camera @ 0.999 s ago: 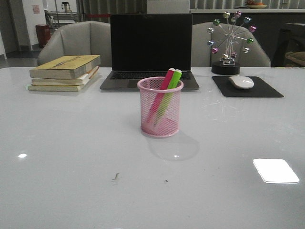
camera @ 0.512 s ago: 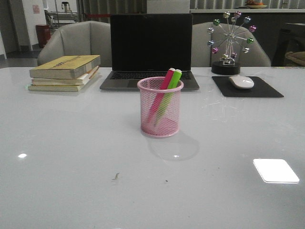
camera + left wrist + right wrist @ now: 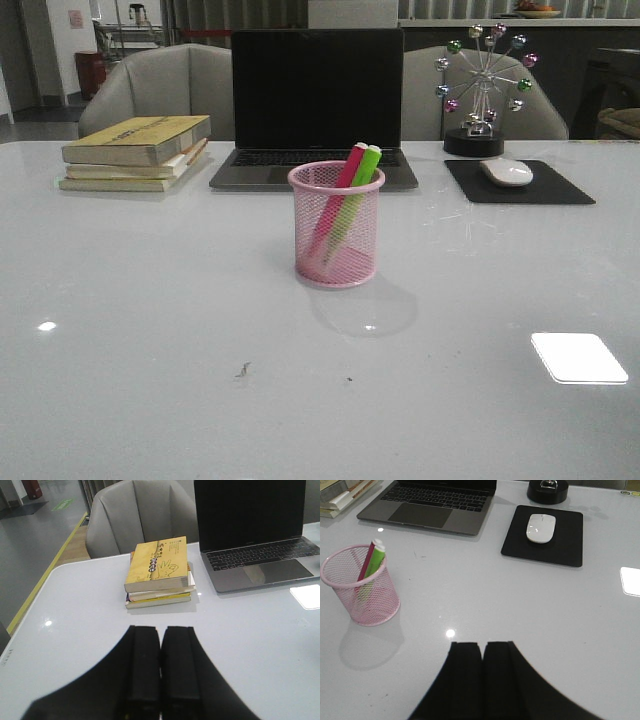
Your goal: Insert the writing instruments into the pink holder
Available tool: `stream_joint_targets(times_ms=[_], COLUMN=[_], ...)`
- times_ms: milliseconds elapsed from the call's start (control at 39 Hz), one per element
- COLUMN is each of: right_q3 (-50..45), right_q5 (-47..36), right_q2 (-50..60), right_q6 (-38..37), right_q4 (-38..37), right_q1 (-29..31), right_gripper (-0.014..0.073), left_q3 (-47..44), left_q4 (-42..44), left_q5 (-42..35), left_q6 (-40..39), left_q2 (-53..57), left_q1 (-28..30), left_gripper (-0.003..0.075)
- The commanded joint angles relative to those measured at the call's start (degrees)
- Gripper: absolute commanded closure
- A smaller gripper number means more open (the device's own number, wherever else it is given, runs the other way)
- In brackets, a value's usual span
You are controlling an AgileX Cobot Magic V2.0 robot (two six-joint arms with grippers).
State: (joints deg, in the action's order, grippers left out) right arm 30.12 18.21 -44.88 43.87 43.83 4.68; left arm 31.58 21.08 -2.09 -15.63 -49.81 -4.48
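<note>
The pink holder (image 3: 335, 225) stands upright mid-table, in front of the laptop; it also shows in the right wrist view (image 3: 362, 587). Inside it lean the magenta pen (image 3: 340, 190) and the lime green pen (image 3: 357, 185), side by side, their caps above the rim. The green pen (image 3: 372, 567) and the magenta pen (image 3: 365, 567) show there too. My left gripper (image 3: 160, 630) is shut with nothing in it, over bare table short of the books. My right gripper (image 3: 484, 645) is also shut and empty, well away from the holder. Neither arm shows in the front view.
A stack of yellow books (image 3: 135, 150) lies at the back left, a dark laptop (image 3: 315, 105) behind the holder. A white mouse (image 3: 507, 172) rests on a black pad (image 3: 520, 185) at the back right, beside a ferris-wheel ornament (image 3: 480, 90). Grey chairs stand beyond the table.
</note>
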Motion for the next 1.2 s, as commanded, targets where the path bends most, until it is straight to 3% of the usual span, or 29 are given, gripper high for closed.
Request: stream_joint_targets(times_ms=[0,845,999,1178], right_q3=[1.5,1.5,0.6,-4.0], right_q5=[-3.2,-3.9,-9.1,-20.5], right_q2=[-0.1,-0.1,1.1,7.1], right_q6=[0.3,0.3,0.4,0.7], right_q4=[1.5,0.9,0.4,0.5], right_q1=[-0.1,-0.1,-0.4,-2.7], right_gripper=[0.0535,0.0535,0.0535,0.0535], left_q3=[1.7,1.7,1.7,1.7], left_q4=[-0.1,-0.1,-0.1,-0.1], left_q5=[-4.5,-4.5,-4.5,-4.5], left_q6=[-0.1,-0.1,-0.1,-0.1], left_q2=[0.7,0.7,0.7,0.7], left_q1=[0.0,0.0,0.0,0.0], left_gripper=[0.0622,0.0622,0.0622,0.0622])
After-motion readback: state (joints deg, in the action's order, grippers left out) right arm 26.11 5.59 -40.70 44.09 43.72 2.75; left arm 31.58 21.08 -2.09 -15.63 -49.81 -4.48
